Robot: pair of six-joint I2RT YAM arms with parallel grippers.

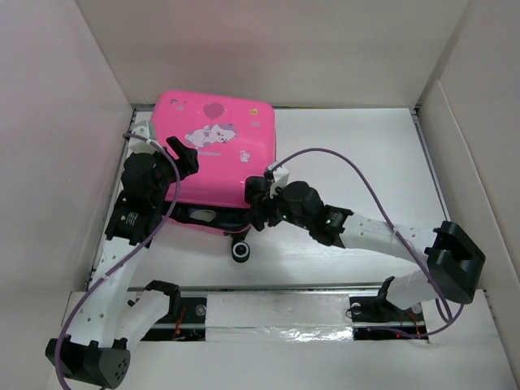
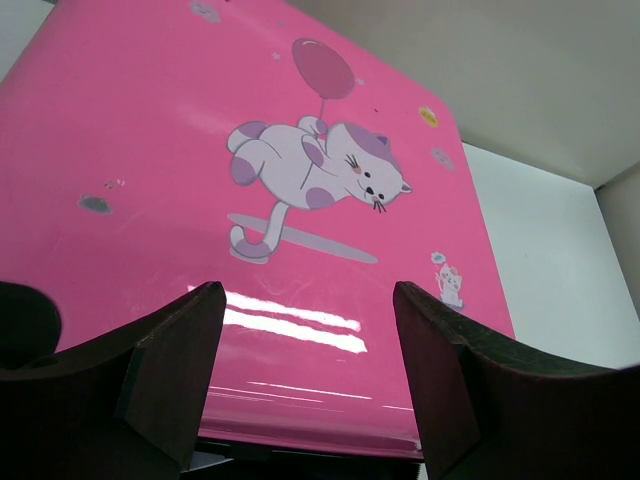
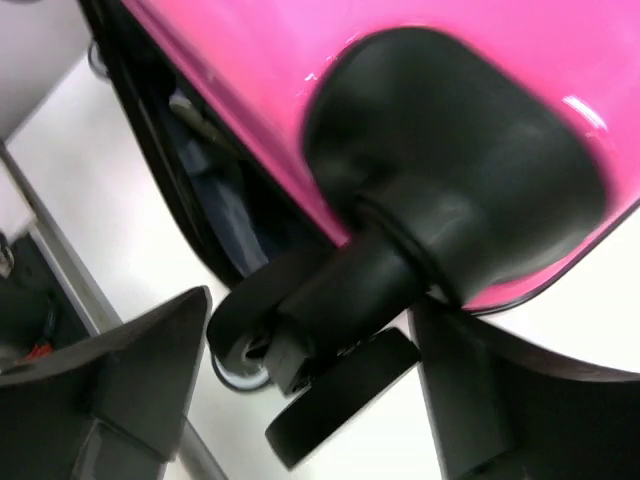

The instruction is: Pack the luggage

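The pink luggage [image 1: 219, 154] lies flat at the table's back left, cat sticker [image 2: 320, 170] up. Its lid is nearly down, with a dark gap [image 1: 203, 215] along the near edge. My left gripper [image 1: 185, 157] hovers over the lid's left part, open, and only glossy pink shell shows between its fingers [image 2: 180, 350]. My right gripper [image 1: 253, 203] is at the near right corner, open, its fingers either side of a black caster wheel [image 3: 330, 290] on the lid [image 3: 260, 90]. Whether a finger touches the caster I cannot tell. Another wheel [image 1: 240, 252] sticks out toward me.
White walls [image 1: 49, 162] box in the table on three sides, and the luggage sits close to the left one. A metal rail [image 1: 276, 313] runs along the near edge between the arm bases. A purple cable [image 1: 357, 175] arcs above the right arm.
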